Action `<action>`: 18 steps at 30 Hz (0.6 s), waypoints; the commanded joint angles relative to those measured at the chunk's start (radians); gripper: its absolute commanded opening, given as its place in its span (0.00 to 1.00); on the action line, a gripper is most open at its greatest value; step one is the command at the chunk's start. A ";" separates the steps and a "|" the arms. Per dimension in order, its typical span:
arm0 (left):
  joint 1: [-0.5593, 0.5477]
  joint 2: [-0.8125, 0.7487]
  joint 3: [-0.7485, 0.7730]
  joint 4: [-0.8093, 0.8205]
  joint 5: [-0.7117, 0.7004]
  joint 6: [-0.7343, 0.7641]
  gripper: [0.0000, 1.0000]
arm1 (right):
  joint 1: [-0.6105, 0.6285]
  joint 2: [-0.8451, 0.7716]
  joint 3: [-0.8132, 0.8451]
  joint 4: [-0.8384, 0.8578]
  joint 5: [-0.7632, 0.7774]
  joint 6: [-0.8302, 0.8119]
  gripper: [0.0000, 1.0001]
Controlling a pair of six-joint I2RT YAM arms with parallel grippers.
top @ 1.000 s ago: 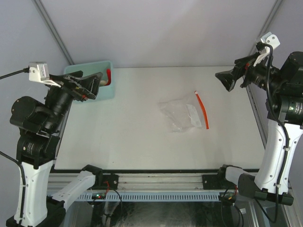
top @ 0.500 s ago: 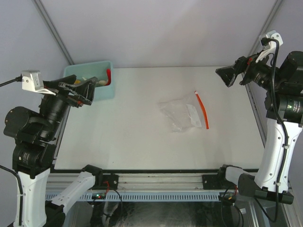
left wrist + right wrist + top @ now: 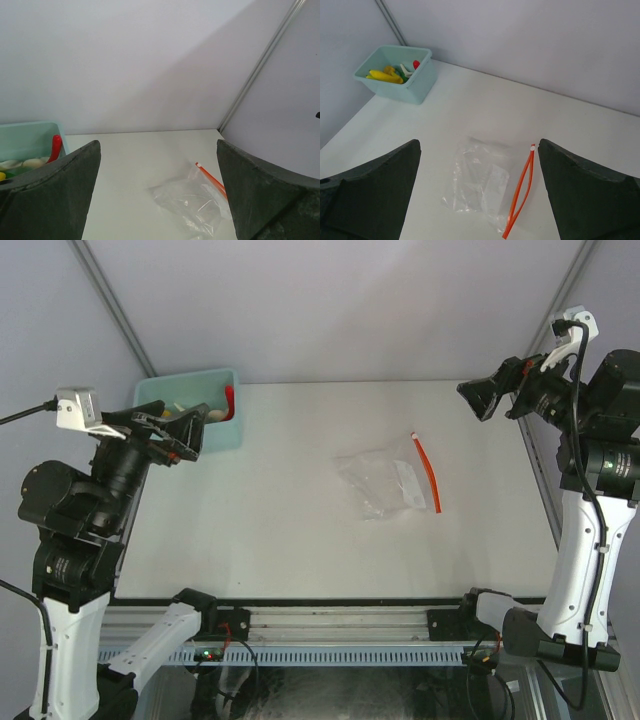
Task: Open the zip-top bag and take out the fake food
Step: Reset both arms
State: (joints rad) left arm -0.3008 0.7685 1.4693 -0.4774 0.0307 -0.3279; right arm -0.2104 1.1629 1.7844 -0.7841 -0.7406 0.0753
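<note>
**Asker:** How are the two arms posed?

**Describer:** Both are raised off the white table [image 3: 280, 540]. The left arm stands at the table's 9 o'clock edge. Its left gripper [image 3: 185, 425] is raised beside the teal bin [image 3: 190, 376] in the 10 o'clock corner and points toward 2 o'clock. The right arm rears up past the 3 o'clock edge. Its right gripper [image 3: 483, 398] is high at 2 o'clock and aimed across the table toward 11 o'clock.

**Asker:** And the jaws?

**Describer:** Both pairs are spread wide, gripping and touching nothing.

**Asker:** Where are the bag and the toys?

**Describer:** The zip-top bag [image 3: 378, 480] lies flat and crinkled toward 3 o'clock from the table's centre, well apart from both grippers. Its red-orange zip strip [image 3: 428, 472] runs along the 3 o'clock side, the two halves slightly parted, with a white label patch [image 3: 408, 485] just beside it. The fake food [image 3: 394, 74] — a yellow banana [image 3: 384, 76], plus red, green and whitish pieces — sits in the bin.

**Asker:** Is there room to move?

**Describer:** Bare tabletop surrounds the bag on every side. Grey walls close off 12 o'clock.
</note>
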 commanded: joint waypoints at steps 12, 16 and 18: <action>-0.003 -0.014 -0.027 0.026 0.002 0.016 1.00 | -0.006 -0.029 -0.014 0.055 0.009 0.022 1.00; -0.003 -0.011 -0.024 0.028 0.008 0.018 1.00 | -0.006 -0.031 -0.016 0.056 0.007 0.017 1.00; -0.003 -0.011 -0.024 0.028 0.008 0.018 1.00 | -0.006 -0.032 -0.016 0.055 0.008 0.017 1.00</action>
State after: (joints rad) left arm -0.3008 0.7605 1.4521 -0.4801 0.0303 -0.3283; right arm -0.2104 1.1496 1.7695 -0.7666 -0.7380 0.0792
